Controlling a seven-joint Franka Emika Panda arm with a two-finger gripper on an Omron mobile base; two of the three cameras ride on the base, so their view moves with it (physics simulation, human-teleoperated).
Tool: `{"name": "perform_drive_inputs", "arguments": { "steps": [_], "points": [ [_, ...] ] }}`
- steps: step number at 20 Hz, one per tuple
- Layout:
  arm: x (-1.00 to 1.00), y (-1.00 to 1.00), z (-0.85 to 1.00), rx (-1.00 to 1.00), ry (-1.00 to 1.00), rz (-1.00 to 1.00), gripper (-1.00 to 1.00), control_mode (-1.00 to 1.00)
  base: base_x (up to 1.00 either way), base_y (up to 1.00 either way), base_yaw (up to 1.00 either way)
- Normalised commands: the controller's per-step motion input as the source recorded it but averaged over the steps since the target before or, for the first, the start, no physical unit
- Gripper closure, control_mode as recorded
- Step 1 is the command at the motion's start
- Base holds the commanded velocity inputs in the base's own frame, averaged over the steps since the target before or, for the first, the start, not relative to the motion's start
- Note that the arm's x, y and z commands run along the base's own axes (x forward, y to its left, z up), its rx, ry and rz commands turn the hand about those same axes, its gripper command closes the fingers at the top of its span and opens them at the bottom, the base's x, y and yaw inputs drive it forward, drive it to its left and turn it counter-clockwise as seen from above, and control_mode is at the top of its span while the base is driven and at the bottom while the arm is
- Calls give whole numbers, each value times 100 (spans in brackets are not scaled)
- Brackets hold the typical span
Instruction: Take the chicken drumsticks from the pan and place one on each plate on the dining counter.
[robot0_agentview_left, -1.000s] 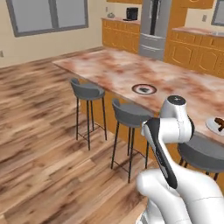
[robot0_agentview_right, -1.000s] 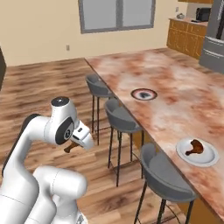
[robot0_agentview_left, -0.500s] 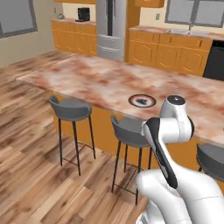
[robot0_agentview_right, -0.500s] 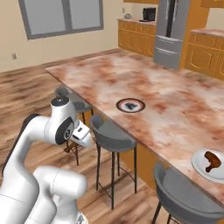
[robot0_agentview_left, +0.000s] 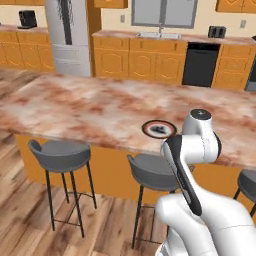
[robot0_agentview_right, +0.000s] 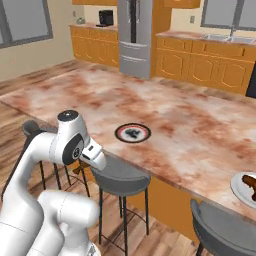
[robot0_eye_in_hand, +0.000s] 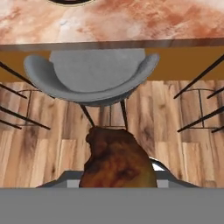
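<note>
My gripper (robot0_agentview_right: 86, 165) hangs low beside the dining counter (robot0_agentview_right: 190, 125), shut on a brown chicken drumstick (robot0_eye_in_hand: 116, 162) that hides its fingertips in the hand view. The same drumstick (robot0_agentview_right: 77, 170) peeks out below the hand in the right base view. A dark-rimmed plate (robot0_agentview_left: 159, 128) (robot0_agentview_right: 133, 133) lies near the counter's front edge, ahead of the arm; its rim (robot0_eye_in_hand: 70, 1) touches the top of the hand view. Far right, a white plate (robot0_agentview_right: 244, 192) carries another drumstick (robot0_agentview_right: 248, 181). The pan is out of view.
Grey bar stools (robot0_agentview_left: 60, 155) (robot0_agentview_left: 152, 172) (robot0_agentview_right: 117, 177) (robot0_agentview_right: 225, 227) stand along the counter's front; one seat (robot0_eye_in_hand: 92, 74) is straight ahead of the hand. Wooden floor (robot0_agentview_left: 30, 230) lies below. Orange cabinets (robot0_agentview_left: 150, 60) and a steel fridge (robot0_agentview_right: 135, 37) line the far wall.
The whole picture has shifted: the base has driven and turned along the counter, so the dark-rimmed plate now lies closer ahead. The grip on the drumstick is unchanged.
</note>
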Motion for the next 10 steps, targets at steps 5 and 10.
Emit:
{"name": "perform_drive_inputs", "arguments": {
  "steps": [5,10],
  "points": [
    [0,0,0,0,0,0,100,100,74,25,-52],
    [0,0,0,0,0,0,100,100,70,17,-41]
  ]
}}
